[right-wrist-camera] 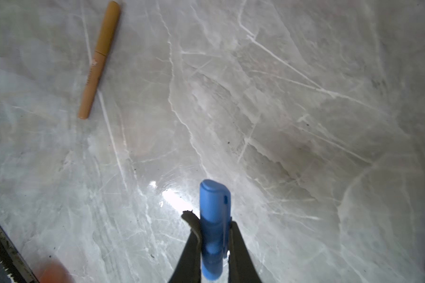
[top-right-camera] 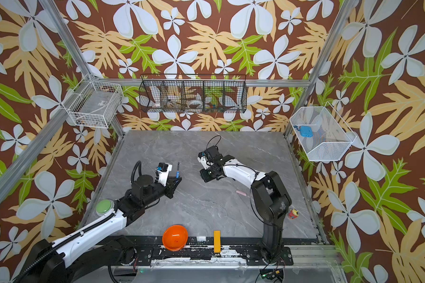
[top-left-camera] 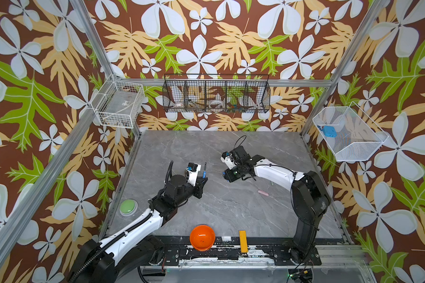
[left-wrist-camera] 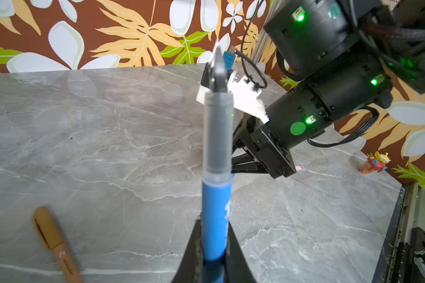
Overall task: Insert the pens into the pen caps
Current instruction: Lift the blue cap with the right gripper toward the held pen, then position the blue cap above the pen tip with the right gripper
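The blue pair is up and not yet joined. The left gripper [left-wrist-camera: 214, 235] is clamped on the blue pen [left-wrist-camera: 217, 191] over mid-table, dark tip aimed at the far side. The right gripper [right-wrist-camera: 212, 225] pinches the blue cap [right-wrist-camera: 212, 201] just right of it, a gap between them.

Next, I'd say, cap mouth and tip need lining up on one axis; which end of the cap is open I can't tell.

The left arm reaches in from near left. The right arm elbows in from near right, wrist turned leftward and down.
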`<move>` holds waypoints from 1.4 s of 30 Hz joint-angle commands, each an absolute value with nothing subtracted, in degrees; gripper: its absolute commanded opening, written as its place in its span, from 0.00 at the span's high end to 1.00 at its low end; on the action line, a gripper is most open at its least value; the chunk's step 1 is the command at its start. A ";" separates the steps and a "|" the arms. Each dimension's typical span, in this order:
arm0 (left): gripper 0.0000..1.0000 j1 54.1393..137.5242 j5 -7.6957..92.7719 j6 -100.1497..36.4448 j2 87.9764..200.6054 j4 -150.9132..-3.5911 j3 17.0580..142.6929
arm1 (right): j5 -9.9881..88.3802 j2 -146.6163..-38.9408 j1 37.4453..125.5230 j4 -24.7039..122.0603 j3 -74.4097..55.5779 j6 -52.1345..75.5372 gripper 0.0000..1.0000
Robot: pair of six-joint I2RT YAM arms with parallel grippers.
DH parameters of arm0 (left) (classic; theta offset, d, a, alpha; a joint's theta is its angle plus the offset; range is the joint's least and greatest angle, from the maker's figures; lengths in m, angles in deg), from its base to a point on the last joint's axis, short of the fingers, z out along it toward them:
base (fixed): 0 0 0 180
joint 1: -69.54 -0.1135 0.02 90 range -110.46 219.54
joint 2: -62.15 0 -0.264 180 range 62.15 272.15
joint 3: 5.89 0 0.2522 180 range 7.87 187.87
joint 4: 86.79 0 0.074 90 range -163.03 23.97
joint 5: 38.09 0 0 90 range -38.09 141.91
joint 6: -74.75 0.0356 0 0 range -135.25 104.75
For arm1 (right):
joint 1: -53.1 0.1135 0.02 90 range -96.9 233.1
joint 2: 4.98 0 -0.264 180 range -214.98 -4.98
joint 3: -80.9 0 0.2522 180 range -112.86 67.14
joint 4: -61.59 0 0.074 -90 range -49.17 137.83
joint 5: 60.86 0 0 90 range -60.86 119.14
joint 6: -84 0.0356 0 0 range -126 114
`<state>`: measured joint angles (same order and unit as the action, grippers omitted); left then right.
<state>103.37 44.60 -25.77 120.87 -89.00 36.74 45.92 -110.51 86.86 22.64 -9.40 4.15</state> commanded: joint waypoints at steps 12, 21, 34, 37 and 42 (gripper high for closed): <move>1.00 109.60 50.52 -26.60 125.02 -106.21 33.48 | 53.95 -82.95 83.45 67.58 17.52 20.73 0.84; 1.00 113.21 48.52 -27.58 126.92 -107.35 36.64 | 57.60 -76.52 83.40 85.26 23.32 31.04 0.83; 1.00 115.95 48.52 -25.95 126.30 -105.86 39.39 | 62.30 -78.15 85.03 86.47 19.19 30.49 0.82; 1.00 116.12 49.65 -25.17 126.48 -105.56 39.51 | 61.98 -77.67 85.94 84.64 18.56 28.62 0.82; 1.00 116.62 51.41 -24.67 127.10 -105.52 39.63 | 60.98 -77.13 86.65 83.00 18.08 26.97 0.82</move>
